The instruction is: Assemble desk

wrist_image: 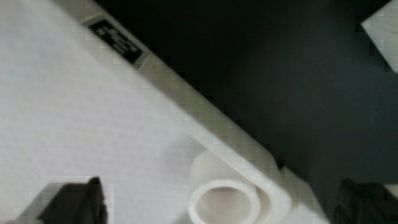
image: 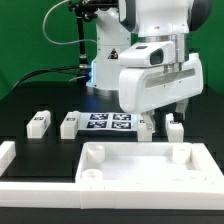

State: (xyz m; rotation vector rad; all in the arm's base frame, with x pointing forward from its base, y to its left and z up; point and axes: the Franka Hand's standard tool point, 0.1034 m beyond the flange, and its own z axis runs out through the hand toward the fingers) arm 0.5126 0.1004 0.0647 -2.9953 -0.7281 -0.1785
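Observation:
The desk top (image: 140, 170) is a large white tray with a raised rim, lying at the front of the table. In the wrist view its rim edge (wrist_image: 125, 110) runs diagonally, with a tag (wrist_image: 116, 40) on it and a round socket (wrist_image: 226, 200) between my fingers. Four small white tagged legs lie behind it: two at the exterior view's left (image: 38, 122) (image: 68, 124) and two at its right (image: 146, 125) (image: 175, 128). My gripper (image: 172, 110) (wrist_image: 217, 205) hangs open over the top's far right corner. Its dark fingertips (wrist_image: 71, 200) straddle the socket and hold nothing.
The marker board (image: 108, 121) lies flat between the two pairs of legs. A white L-shaped block (image: 10, 160) sits at the exterior view's left front. The arm's bulky white body (image: 150, 70) hides the table behind it. The table is black, with a green backdrop.

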